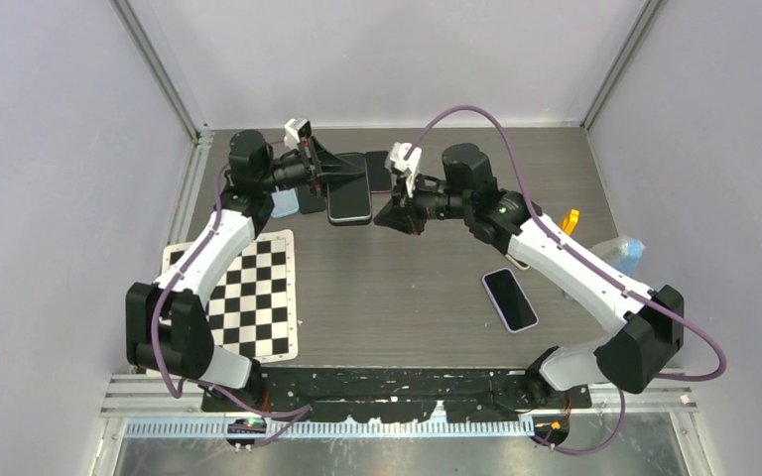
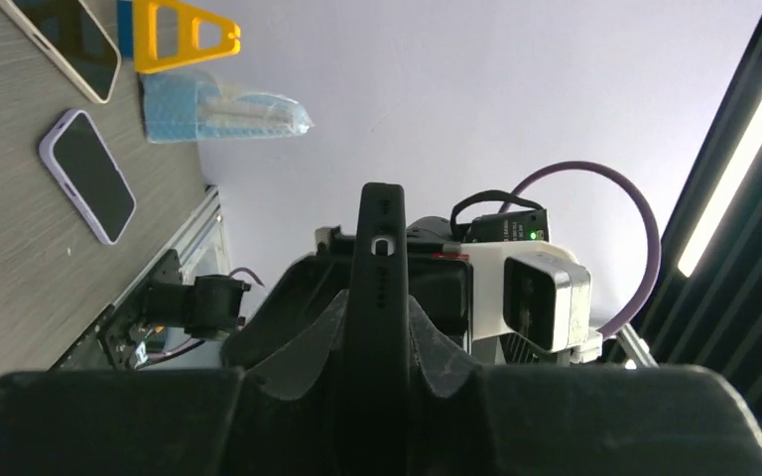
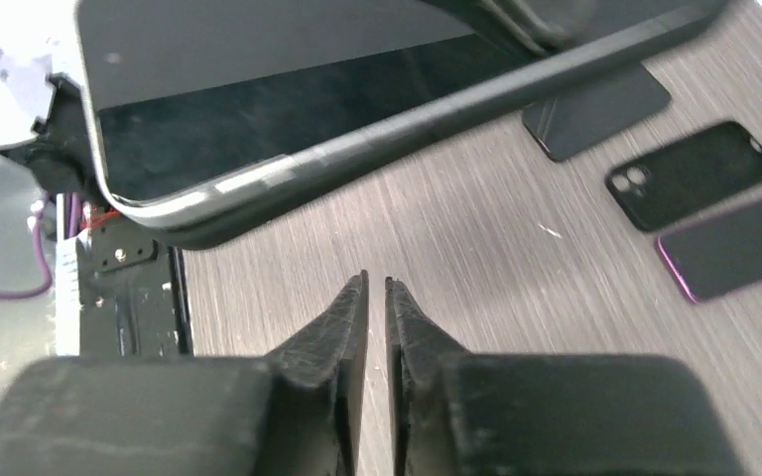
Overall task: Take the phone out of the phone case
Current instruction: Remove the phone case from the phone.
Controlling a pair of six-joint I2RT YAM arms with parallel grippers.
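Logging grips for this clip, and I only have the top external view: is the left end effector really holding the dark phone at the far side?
Observer: Yes. The left wrist view shows the left end effector shut on the phone, seen edge-on between its fingers.
Operator: And the right one?
Observer: The right wrist view shows the right end effector shut on nothing, its tips just short of the phone's corner.
Operator: Anything else nearby?
Observer: A black phone back with a camera cutout lies on the table beside a purple-edged phone.
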